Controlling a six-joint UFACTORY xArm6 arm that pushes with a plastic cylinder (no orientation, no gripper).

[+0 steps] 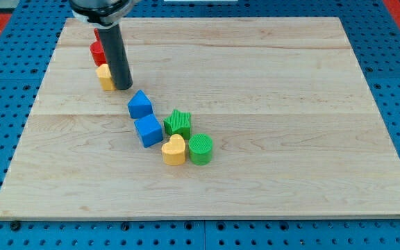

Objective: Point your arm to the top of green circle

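The green circle block (201,148) stands on the wooden board (269,83) a little below its middle. A yellow heart block (174,150) touches its left side. A green star block (178,123) sits just above and left of it. My tip (123,87) rests on the board at the upper left, far up and left of the green circle, right beside a yellow block (105,76).
Two blue blocks (139,104) (148,130) lie in a diagonal line between my tip and the green star. A red block (97,52) sits behind the rod at the upper left. A blue pegboard (394,83) surrounds the board.
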